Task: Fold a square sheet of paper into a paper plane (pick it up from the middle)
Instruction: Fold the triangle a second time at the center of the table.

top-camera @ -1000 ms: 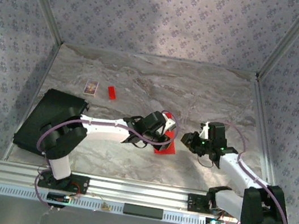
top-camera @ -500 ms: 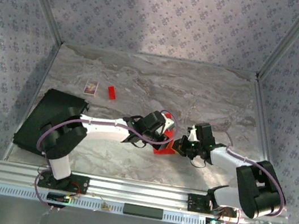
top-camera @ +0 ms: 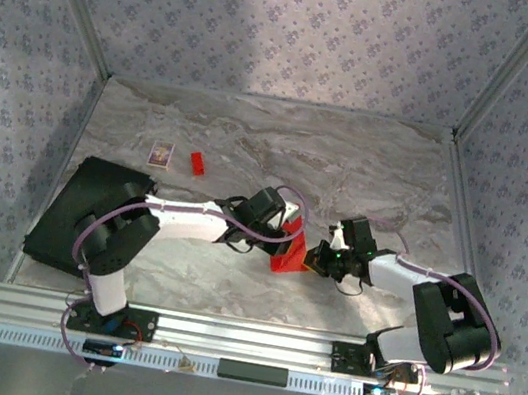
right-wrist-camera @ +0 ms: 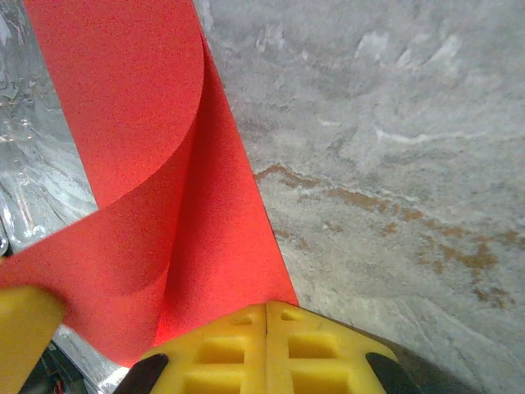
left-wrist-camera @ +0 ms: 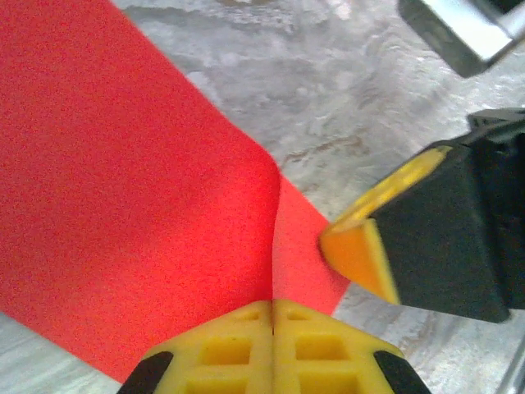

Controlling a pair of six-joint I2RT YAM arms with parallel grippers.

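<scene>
Left pincer [left-wrist-camera: 272, 310] and right pincer [right-wrist-camera: 267, 312] each pinch the square sheet of paper [left-wrist-camera: 123, 205], jaws pressed together. I move only the left and hold the right still.

The left arm [top-camera: 185, 217] reaches from its base out to the left side of the square sheet of paper [top-camera: 286, 258], wrist directly above that side. The left tool [left-wrist-camera: 272, 309] has its jaws pressed together on a raised fold of the sheet. The right arm [top-camera: 412, 279] is folded low and points at the sheet's right side. The right tool [right-wrist-camera: 267, 312] is clamped on that edge, just beside the left tool.
</scene>
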